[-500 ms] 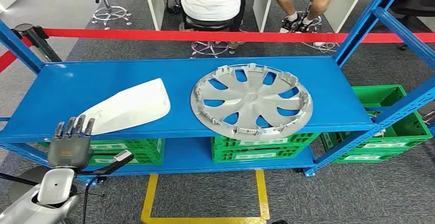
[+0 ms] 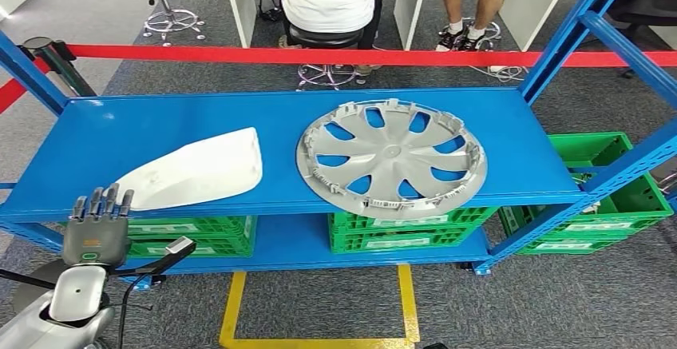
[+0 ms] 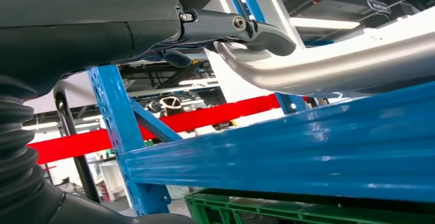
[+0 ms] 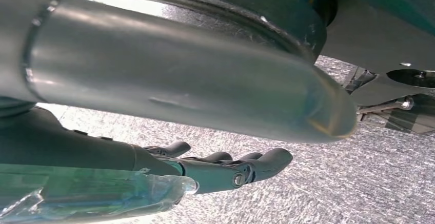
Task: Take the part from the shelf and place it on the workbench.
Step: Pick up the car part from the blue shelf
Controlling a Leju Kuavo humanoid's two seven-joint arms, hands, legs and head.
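The left hand hovers empty with fingers spread, just in front of the blue metal shelf and above its front edge. The right hand hangs over grey carpet, fingers loosely extended and holding nothing. The white, smooth, wedge-shaped plastic part lies on the shelf near the left hand, beside a silver spoked hubcap. The reach seems under way; next the hand must close on the part.

shelf: blue painted metal, smooth, slight sheen
white part: matt plastic, smooth
wheel cover: silver-grey plastic, satin
crates: green plastic
floor: grey carpet, rough
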